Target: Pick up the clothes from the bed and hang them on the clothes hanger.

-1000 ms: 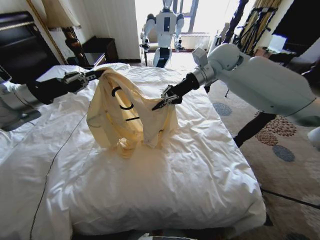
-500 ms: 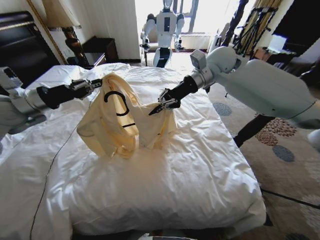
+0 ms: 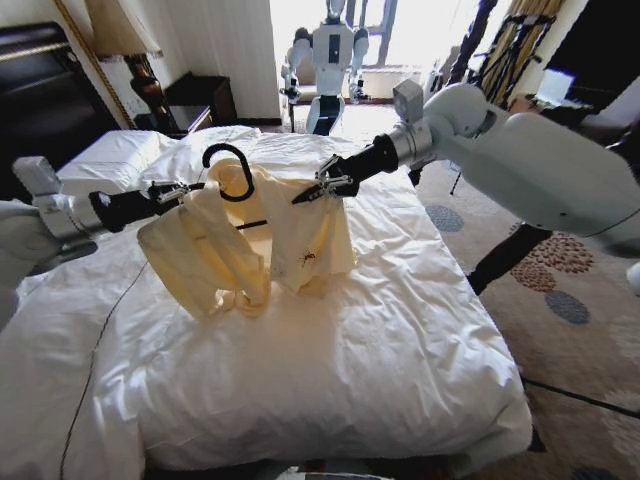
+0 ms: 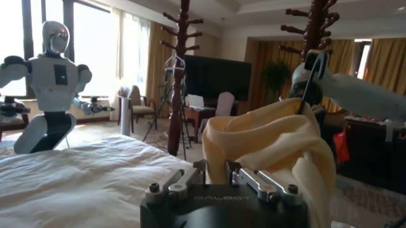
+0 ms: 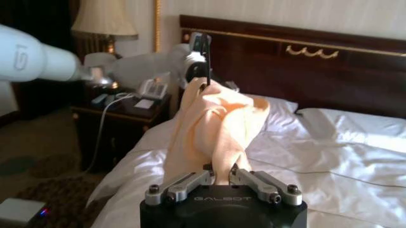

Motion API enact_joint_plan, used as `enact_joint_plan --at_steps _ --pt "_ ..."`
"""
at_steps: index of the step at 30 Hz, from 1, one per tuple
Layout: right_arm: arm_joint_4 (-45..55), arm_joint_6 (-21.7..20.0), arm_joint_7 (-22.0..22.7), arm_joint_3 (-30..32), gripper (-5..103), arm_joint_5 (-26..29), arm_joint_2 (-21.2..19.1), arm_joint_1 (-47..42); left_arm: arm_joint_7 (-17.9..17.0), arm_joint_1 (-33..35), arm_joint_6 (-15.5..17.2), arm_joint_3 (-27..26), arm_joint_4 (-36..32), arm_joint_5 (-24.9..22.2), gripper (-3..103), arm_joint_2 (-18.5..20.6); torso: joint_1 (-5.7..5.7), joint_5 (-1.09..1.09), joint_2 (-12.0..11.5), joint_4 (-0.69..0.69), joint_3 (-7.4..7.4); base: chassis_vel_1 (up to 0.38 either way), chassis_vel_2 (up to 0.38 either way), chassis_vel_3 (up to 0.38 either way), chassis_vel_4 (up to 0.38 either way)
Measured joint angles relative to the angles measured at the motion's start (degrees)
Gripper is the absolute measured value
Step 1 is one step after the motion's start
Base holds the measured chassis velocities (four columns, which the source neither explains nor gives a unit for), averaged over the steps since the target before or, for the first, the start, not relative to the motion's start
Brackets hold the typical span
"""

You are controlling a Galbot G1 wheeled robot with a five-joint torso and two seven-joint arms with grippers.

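The clothes (image 3: 240, 245), a pale yellow shirt, hang stretched between my two grippers above the white bed (image 3: 330, 360). The lower folds rest on the duvet. The clothes hanger sits inside the shirt, with its black hook (image 3: 230, 163) standing out above the collar and a short piece of its bar (image 3: 256, 224) showing. My left gripper (image 3: 182, 190) is shut on the shirt's left shoulder, and my right gripper (image 3: 316, 190) is shut on the other shoulder. In the left wrist view the fingers (image 4: 184, 179) pinch yellow fabric (image 4: 266, 142). The right wrist view shows the same grip (image 5: 219, 176) below the hook (image 5: 201, 53).
White pillows (image 3: 112, 150) and a dark headboard (image 3: 35, 95) lie at the far left. A nightstand (image 3: 200, 100) and lamp (image 3: 115, 30) stand behind. Another robot (image 3: 328, 55) stands by the window. A thin cable (image 3: 105, 330) crosses the duvet. Patterned carpet (image 3: 560, 300) lies right of the bed.
My left gripper has drawn back to the left and dropped a little, and the right one has risen. The shirt has spread out, and the hook now stands clear above the collar.
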Motion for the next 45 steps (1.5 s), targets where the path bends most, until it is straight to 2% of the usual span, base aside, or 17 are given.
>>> enact_joint_plan --at_steps 2,4,6,9,10,12,13,15,16,18,21,23,30,35,41,43,45 --pt "0.34 0.09 1.34 0.06 1 1.20 -0.86 -0.09 -1.32 -0.04 -0.39 0.00 -0.01 -0.27 24 -0.03 0.00 0.00 0.00 0.00 0.00 0.000 0.000 0.000 0.000" --pt "1.58 0.10 3.62 0.28 1 4.06 -3.41 -0.20 -3.75 -0.41 -1.18 0.00 0.42 -1.45 40 -0.06 0.00 0.01 0.00 -0.02 0.00 0.000 0.000 0.000 0.000" --pt "2.00 0.10 4.02 0.31 1 4.79 -4.23 -0.21 -4.53 -0.61 -1.37 0.00 0.72 -2.05 40 -0.06 -0.01 0.01 0.00 -0.02 0.00 0.000 0.000 0.000 0.000" --pt "3.28 0.07 7.11 0.50 1 7.71 -6.01 -0.22 -6.50 -0.83 -1.89 -0.02 1.34 -3.07 56 -0.23 0.00 0.00 0.00 -0.01 0.00 0.000 0.000 0.000 0.000" --pt "3.28 0.07 7.11 0.50 1 7.71 -6.01 -0.22 -6.50 -0.83 -1.89 -0.02 1.34 -3.07 56 -0.23 0.00 0.00 0.00 -0.01 0.00 0.000 0.000 0.000 0.000" --pt "4.54 0.03 11.47 0.71 1 10.20 -7.21 -0.11 -7.88 -0.80 -2.18 -0.27 1.76 -3.59 61 -0.40 0.00 -0.01 0.00 0.00 0.00 0.000 0.000 0.000 0.000" --pt "5.56 -0.06 15.05 0.75 1 11.68 -8.12 0.42 -8.79 -0.78 -2.48 -0.53 2.15 -3.82 72 -0.54 0.00 0.00 0.00 0.01 0.00 0.000 0.000 0.000 0.000" --pt "5.95 -0.14 16.43 0.77 1 12.32 -8.46 0.74 -9.19 -0.78 -2.65 -0.63 2.30 -3.95 72 -0.59 0.00 -0.01 0.00 0.01 0.00 0.000 0.000 0.000 0.000" --pt "6.97 -0.34 19.74 0.78 1 13.80 -9.40 1.75 -10.27 -0.83 -2.92 -0.92 2.64 -4.34 77 -0.76 0.00 -0.01 0.00 -0.01 0.00 0.000 0.000 0.000 0.000" --pt "7.53 -0.53 21.43 0.76 1 14.58 -9.91 2.44 -10.83 -0.88 -2.99 -1.08 2.76 -4.50 83 -0.83 0.00 0.00 0.00 0.00 0.00 0.000 0.000 0.000 0.000" --pt "9.67 -1.71 28.03 0.38 1 18.33 -11.66 5.96 -12.08 -0.91 -3.01 -1.74 2.95 -4.64 98 -1.39 0.00 -0.01 0.00 0.01 0.00 0.000 0.000 0.000 0.000" --pt "10.03 -2.02 29.09 0.34 1 19.06 -11.93 6.65 -12.31 -0.89 -3.02 -1.84 2.90 -4.64 99 -1.54 0.00 -0.01 0.00 0.00 0.00 0.000 0.000 0.000 0.000" --pt "14.40 -4.98 38.42 -0.12 1 24.86 -15.50 13.26 -13.23 -0.42 -2.94 -3.19 1.11 -4.72 100 -2.90 -0.01 -0.01 0.00 0.00 0.00 0.000 0.000 0.000 0.000" --pt "19.68 -8.44 47.82 -0.67 1 30.43 -19.71 18.74 -13.71 0.20 -2.81 -4.42 -1.06 -4.94 100 -3.80 0.00 0.00 0.00 -0.01 0.00 0.000 0.000 0.000 0.000" --pt "20.97 -12.87 52.31 -1.47 1 35.62 -21.93 24.05 -14.82 0.66 -2.80 -6.08 -2.47 -5.04 100 -5.02 -0.01 0.00 0.00 -0.01 0.00 0.000 0.000 0.000 0.000" --pt "21.27 -16.01 55.82 -1.63 1 39.02 -22.63 26.74 -15.81 1.26 -2.75 -7.59 -3.65 -5.05 100 -5.66 0.00 0.00 0.00 0.00 0.00 0.000 0.000 0.000 0.000" --pt "22.51 -19.17 63.92 -1.72 1 44.90 -23.74 29.91 -18.20 2.24 -2.77 -9.71 -5.84 -5.05 100 -6.62 -0.01 0.00 0.00 0.01 -0.01 0.000 0.000 0.000 0.000"
